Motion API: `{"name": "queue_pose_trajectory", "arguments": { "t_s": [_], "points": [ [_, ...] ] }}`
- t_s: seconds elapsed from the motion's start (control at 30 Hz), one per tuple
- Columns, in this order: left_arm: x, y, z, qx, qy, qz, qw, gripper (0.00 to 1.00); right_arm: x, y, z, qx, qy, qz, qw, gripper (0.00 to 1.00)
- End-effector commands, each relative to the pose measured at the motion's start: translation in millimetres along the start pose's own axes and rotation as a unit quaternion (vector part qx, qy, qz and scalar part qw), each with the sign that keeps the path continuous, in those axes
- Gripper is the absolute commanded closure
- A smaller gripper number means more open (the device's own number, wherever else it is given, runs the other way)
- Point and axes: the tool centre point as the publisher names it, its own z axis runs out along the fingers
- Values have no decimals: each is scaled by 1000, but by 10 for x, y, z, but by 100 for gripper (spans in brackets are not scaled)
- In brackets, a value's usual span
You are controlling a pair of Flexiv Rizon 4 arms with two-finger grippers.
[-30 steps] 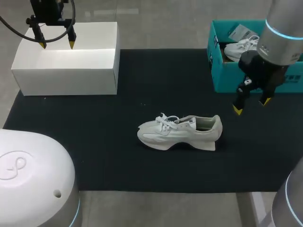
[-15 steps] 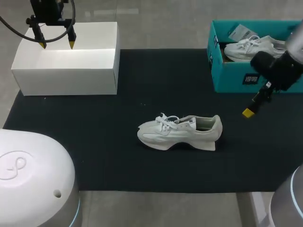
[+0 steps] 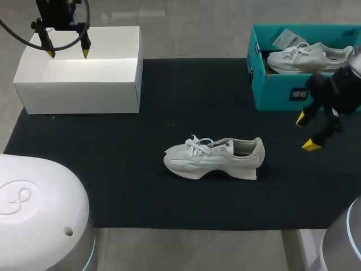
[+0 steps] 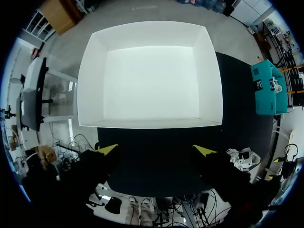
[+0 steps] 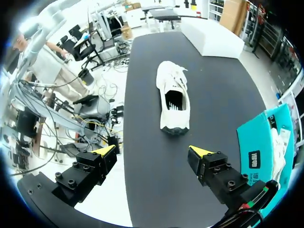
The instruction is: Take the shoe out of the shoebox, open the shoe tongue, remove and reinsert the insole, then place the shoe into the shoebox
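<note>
One white shoe (image 3: 217,157) sits on dark mat (image 3: 113,169), outside teal shoebox (image 3: 271,93): first step done. Tongue (image 3: 216,145), insole (image 5: 174,101), return look pending. Right claw (image 3: 306,132) released, empty, near shoebox, apart from shoe. Left claw (image 3: 67,53) released above white box (image 3: 79,79).

The black, yellow-tipped left gripper (image 3: 67,53) hangs at upper left, fingers pointing down and spread wide. The matching right gripper (image 3: 306,132) sits tilted at the right edge, also spread.

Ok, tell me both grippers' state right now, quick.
Left gripper: open, holding nothing, over the white box.
Right gripper: open, holding nothing, beside the teal shoebox, apart from the shoe outside it.
</note>
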Motion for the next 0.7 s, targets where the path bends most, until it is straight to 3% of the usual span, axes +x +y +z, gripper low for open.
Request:
{"name": "queue_pose_trajectory", "arguments": {
  "t_s": [0.03,0.33,0.4,0.47,0.57,0.7],
  "points": [
    [0,-1,0,0,0,0,1000,0,-78,49,-23,44,34,-121,991,0],
    [0,-1,0,0,0,0,1000,0,-78,49,-23,44,34,-121,991,0],
    [0,-1,0,0,0,0,1000,0,-205,10,103,-17,-24,-90,996,0],
    [0,-1,0,0,0,0,1000,0,-310,-12,163,-44,-76,-57,995,0],
    [0,-1,0,0,0,0,1000,0,-425,-7,230,-74,-112,-41,990,0],
    [0,-1,0,0,0,0,1000,0,-537,-9,366,-65,-120,-44,990,0]
  ]
}}
